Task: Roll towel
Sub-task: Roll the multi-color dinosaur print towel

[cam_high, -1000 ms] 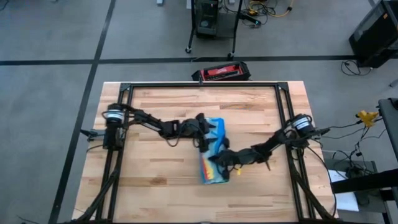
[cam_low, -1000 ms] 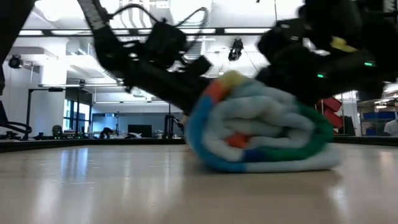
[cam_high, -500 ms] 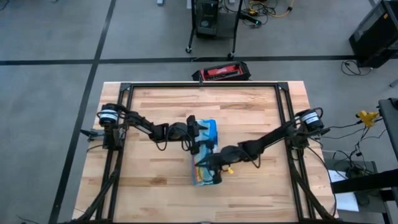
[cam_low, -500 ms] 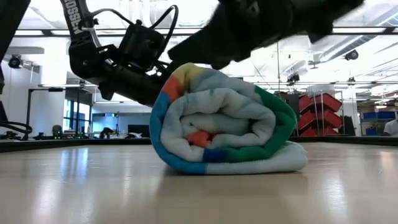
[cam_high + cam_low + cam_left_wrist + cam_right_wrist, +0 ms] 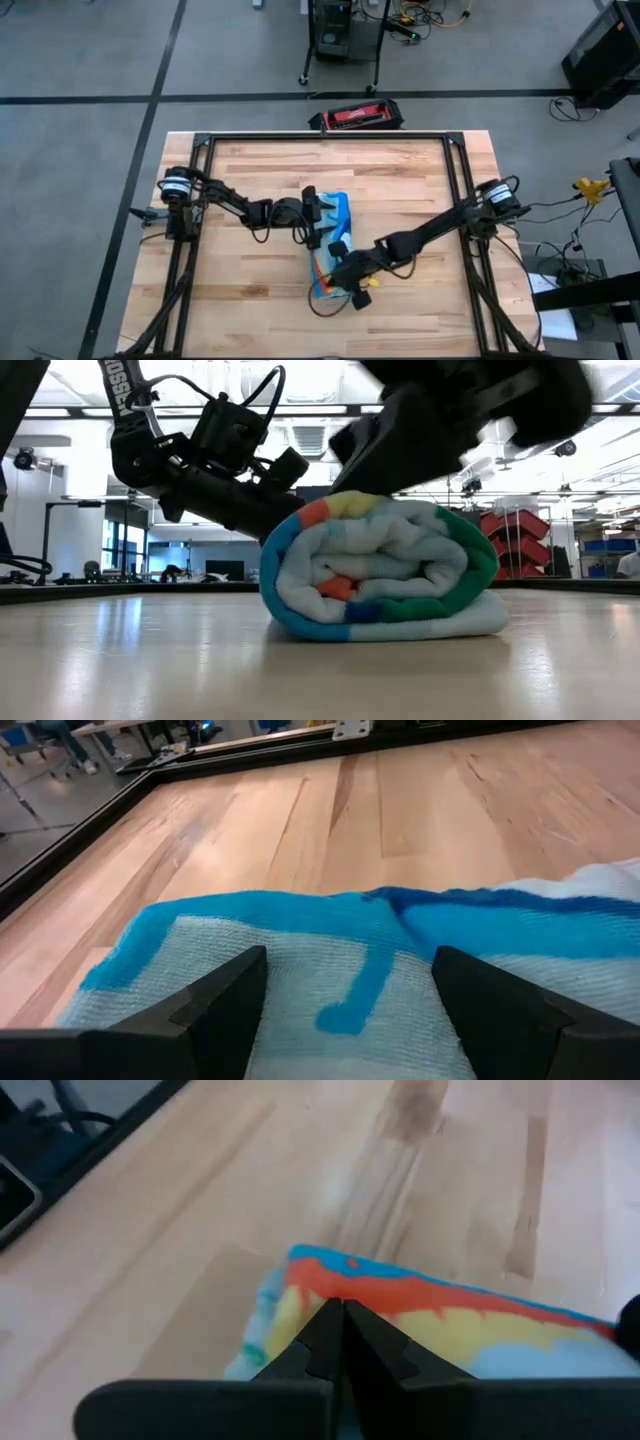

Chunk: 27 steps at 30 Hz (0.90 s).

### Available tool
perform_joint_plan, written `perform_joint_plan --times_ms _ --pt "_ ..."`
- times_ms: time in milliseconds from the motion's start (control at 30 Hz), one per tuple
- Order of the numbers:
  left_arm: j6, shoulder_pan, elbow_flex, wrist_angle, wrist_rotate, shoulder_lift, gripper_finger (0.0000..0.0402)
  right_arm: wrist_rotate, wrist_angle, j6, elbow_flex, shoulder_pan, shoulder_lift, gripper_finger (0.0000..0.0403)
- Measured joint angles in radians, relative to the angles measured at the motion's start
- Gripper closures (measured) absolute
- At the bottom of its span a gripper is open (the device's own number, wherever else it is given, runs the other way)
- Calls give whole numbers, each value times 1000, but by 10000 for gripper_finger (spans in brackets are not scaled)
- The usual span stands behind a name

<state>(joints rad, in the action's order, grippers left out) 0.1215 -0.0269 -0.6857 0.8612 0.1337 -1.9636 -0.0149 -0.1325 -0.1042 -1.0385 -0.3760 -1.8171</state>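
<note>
text: "ROSSEN", first letter cut off | on: left arm link [image 5: 128, 400] | view: low

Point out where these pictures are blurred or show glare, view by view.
Low view: the right arm's gripper above the rolled towel is smeared by motion, and the ceiling lights behind are washed out. Right wrist view: the wooden table looks soft. Left wrist view: sharp on the towel. High view: evenly lit, with no obvious glare.
</note>
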Motion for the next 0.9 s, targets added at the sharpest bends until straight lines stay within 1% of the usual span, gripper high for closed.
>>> perform_joint_plan --times_ms 200,367,467,600,733,900 --pt "0 0 0 4 -2 0 128 12 0 36 51 -29 66 403" --pt "-2 0 -1 4 -3 0 128 133 -5 42 83 -30 70 403" --pt "-3 0 -1 4 -2 0 128 156 -13 46 84 -29 74 403" --pt "-3 0 -1 5 -2 0 128 94 52 96 84 -26 68 403" --pt "-2 0 -1 5 -2 0 128 62 121 147 84 -37 72 403" --pt "0 0 -1 5 -2 0 128 -16 132 193 81 -54 79 403"
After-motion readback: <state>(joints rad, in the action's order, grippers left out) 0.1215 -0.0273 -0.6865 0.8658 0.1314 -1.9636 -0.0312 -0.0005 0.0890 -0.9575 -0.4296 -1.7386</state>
